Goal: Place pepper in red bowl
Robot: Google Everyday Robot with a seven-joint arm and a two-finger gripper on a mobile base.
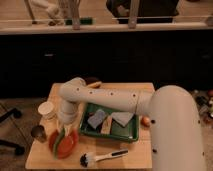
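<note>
The red bowl [67, 145] sits on the front left of the wooden table [135, 155]. The green pepper [59, 142] hangs from my gripper over the bowl's left side, its lower end reaching over the rim. My gripper [66, 124] hangs just above the bowl's far edge, at the end of the white arm [107, 100] that reaches in from the right. The gripper's fingers show below the arm's wrist.
A white cup [47, 109] and a small metal cup [38, 132] stand left of the bowl. A green tray [131, 134] with a blue sponge [97, 119] and a white piece [123, 118] lies to the right. A black-headed brush [102, 158] lies in front.
</note>
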